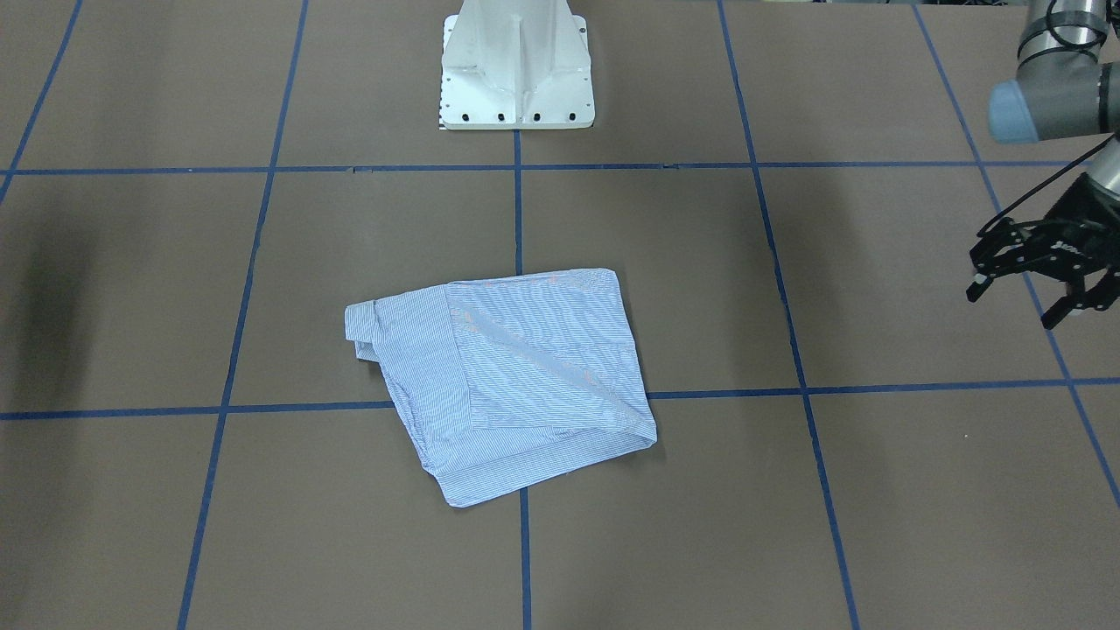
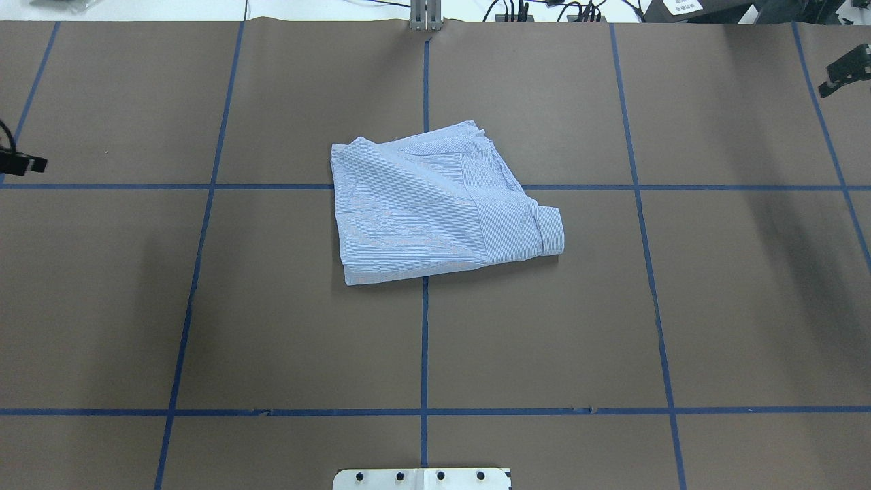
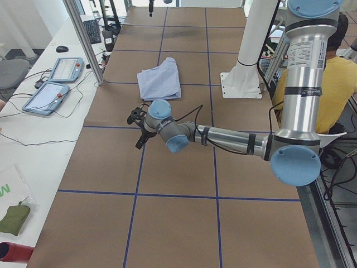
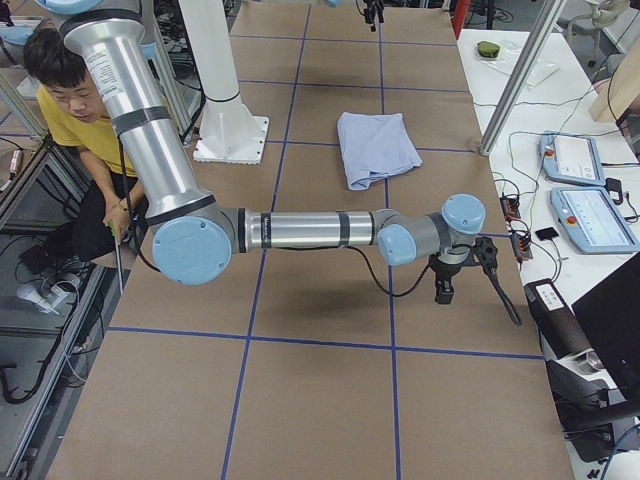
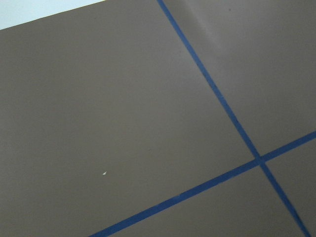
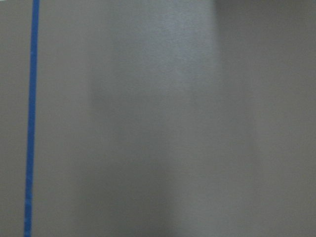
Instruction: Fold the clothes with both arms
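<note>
The clothes are one light blue striped shirt (image 1: 525, 376), folded into a compact, slightly skewed packet near the table's centre (image 2: 422, 204); it also shows in the side views (image 3: 160, 82) (image 4: 375, 145). My left gripper (image 1: 1013, 306) hovers open and empty far off to the robot's left, over bare table (image 3: 135, 131). Only one left fingertip (image 2: 24, 163) enters the overhead view. My right gripper (image 4: 478, 305) hangs far to the robot's right with its fingers spread and nothing between them; one right finger (image 2: 847, 68) shows at the overhead edge. Both wrist views show brown table and blue tape, the left one also a white surface beyond the table's edge.
The white pedestal base (image 1: 516, 70) stands at the robot's edge of the table. A person in a yellow shirt (image 3: 329, 72) sits behind it. Teach pendants (image 4: 590, 215) and cables lie on the far side bench, beside an aluminium post (image 4: 520, 80).
</note>
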Controlling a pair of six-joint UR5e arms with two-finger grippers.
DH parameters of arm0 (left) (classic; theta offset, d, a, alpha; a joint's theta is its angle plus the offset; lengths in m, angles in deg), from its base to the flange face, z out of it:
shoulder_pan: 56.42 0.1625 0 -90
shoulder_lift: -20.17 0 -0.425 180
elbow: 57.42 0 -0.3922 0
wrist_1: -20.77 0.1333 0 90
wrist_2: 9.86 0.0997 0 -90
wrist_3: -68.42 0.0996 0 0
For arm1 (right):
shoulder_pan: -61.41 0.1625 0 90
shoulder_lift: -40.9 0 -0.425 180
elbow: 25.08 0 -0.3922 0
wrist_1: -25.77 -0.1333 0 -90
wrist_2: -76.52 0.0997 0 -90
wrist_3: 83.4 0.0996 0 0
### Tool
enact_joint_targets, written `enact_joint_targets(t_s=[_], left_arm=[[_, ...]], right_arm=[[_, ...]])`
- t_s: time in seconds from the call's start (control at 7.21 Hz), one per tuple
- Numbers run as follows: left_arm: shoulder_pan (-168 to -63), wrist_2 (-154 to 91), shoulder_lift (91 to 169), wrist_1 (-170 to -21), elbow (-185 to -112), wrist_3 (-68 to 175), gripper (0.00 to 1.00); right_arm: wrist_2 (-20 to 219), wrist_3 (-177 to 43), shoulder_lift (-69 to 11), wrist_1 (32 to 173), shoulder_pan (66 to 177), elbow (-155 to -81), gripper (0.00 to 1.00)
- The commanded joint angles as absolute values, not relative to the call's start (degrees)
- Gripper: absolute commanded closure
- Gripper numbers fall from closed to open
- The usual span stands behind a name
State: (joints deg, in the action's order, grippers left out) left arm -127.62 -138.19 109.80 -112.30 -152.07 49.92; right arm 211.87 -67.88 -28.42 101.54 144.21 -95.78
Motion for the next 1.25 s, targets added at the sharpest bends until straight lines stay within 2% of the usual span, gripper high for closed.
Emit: enact_joint_targets(t_s=[0.0, 0.28, 0.69, 0.83, 0.97, 1.11], left_arm=[[-134.36, -143.52, 106.92, -105.47, -151.99, 62.66, 0.0], [-136.73, -143.63, 106.92, -102.8, -151.9, 62.88, 0.0], [-140.7, -145.56, 106.3, -98.14, -152.78, 63.05, 0.0], [-141.84, -146.0, 105.87, -97.97, -155.3, 64.27, 0.0], [-142.29, -145.83, 101.95, -96.49, -155.76, 67.33, 0.0], [-142.29, -146.17, 101.73, -95.95, -156.73, 67.36, 0.0]], right_arm=[[214.07, -76.94, -31.51, 109.41, 150.16, -99.41, 0.0], [213.73, -83.91, -32.32, 116.54, 152.46, -101.71, 0.0], [212.15, -83.58, -35.21, 116.48, 152.12, -101.89, 0.0], [211.97, -84.27, -35.39, 116.22, 152.12, -102.15, 0.0], [211.36, -83.5, -37.57, 116.48, 152.03, -104.07, 0.0], [209.87, -84.18, -38.29, 115.09, 151.25, -104.09, 0.0]])
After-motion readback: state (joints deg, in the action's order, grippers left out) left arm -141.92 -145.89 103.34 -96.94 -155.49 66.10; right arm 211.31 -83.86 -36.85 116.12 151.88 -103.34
